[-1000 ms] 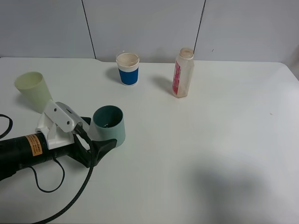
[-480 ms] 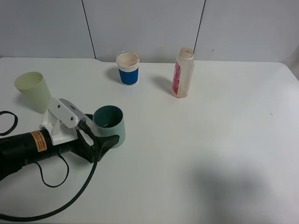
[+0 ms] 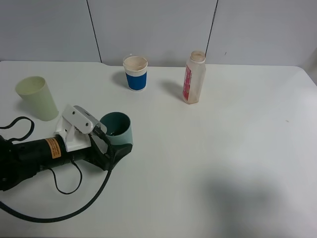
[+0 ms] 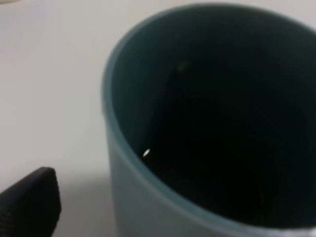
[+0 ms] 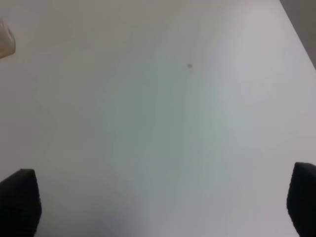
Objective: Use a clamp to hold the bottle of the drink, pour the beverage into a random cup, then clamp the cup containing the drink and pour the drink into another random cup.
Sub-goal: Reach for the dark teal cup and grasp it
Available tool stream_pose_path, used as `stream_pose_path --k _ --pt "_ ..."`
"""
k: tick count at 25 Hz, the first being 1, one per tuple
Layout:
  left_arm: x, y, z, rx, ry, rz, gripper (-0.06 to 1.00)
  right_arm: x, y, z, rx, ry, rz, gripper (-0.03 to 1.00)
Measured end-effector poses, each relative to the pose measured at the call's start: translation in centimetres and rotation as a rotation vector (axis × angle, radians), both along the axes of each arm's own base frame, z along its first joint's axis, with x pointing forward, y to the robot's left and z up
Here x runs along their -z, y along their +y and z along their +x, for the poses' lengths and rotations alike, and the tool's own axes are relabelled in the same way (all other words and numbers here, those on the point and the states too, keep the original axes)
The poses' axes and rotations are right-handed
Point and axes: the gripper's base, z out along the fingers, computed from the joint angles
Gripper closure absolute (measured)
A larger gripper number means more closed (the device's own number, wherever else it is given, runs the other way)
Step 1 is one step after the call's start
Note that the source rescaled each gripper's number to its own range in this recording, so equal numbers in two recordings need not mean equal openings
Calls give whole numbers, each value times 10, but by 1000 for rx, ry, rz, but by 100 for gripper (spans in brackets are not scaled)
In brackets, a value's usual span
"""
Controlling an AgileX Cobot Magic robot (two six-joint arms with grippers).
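The left gripper (image 3: 113,141) has its claw spread around the teal cup (image 3: 119,127) at 8 o'clock on the table (image 3: 223,148), with one finger pad (image 4: 30,202) clear of the wall. The drink bottle (image 3: 194,78) stands at 1 o'clock. The right gripper (image 5: 160,200) is spread too.

left gripper (image 3: 114,140): teal cup (image 3: 119,130) between its fingers (image 4: 29,202) | pale cup (image 3: 37,97) behind, apart | blue cup (image 3: 135,73), bottle (image 3: 194,77) well beyond | open table (image 3: 223,163) ahead of it

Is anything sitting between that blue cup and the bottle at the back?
No. In the high camera view, only bare white table lies between the blue cup and the bottle.
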Motion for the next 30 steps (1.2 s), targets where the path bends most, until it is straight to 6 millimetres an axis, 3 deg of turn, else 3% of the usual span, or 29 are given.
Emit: stream_pose_path --k 9,22,30 --pt "4 -6 9 9 6 -22 -5 0 0 0 0 0 0 -3" --pt "4 -18 2 47 6 -21 -5 0 0 0 0 0 0 -3" --pt "15 -21 8 40 25 -11 -2 0 0 0 0 0 0 -3"
